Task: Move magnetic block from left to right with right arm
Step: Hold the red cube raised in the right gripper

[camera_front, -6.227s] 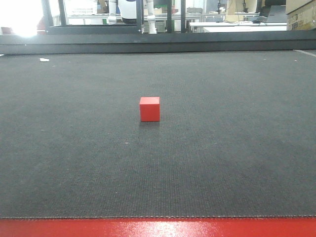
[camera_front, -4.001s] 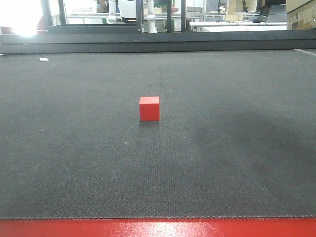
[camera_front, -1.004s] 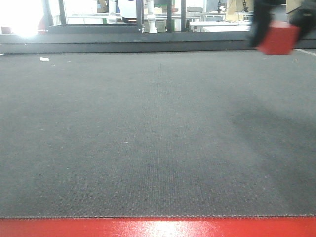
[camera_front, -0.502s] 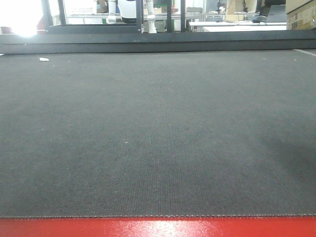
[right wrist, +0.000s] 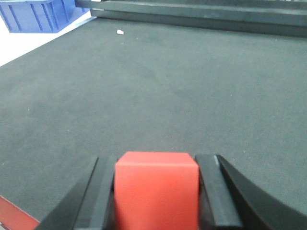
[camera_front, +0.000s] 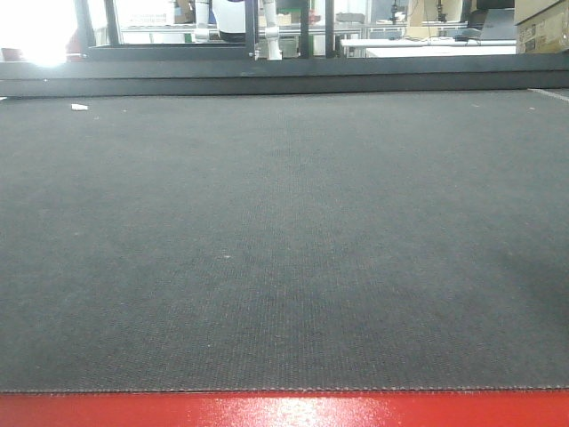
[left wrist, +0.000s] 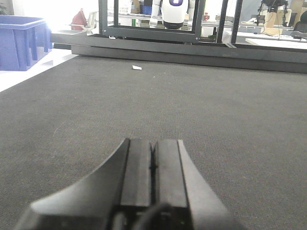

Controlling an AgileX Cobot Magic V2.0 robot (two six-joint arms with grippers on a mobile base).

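Held: magnetic block [right wrist: 157, 191], right wrist view only, clamped in right hand [right wrist: 156, 165] over surface [camera_front: 284, 222]. Left hand [left wrist: 152, 143]: jaws together, empty. Front view: surface, red front edge [camera_front: 284, 410]

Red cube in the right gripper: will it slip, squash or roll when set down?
Probably stiff: cube edges look sharp between the right gripper fingers. Matte faces suggest little slip. Flat sides: should sit on the mat, not roll.

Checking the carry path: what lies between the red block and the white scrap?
Only bare mat lies between block and scrap, in the right wrist view; the right gripper holds the block.
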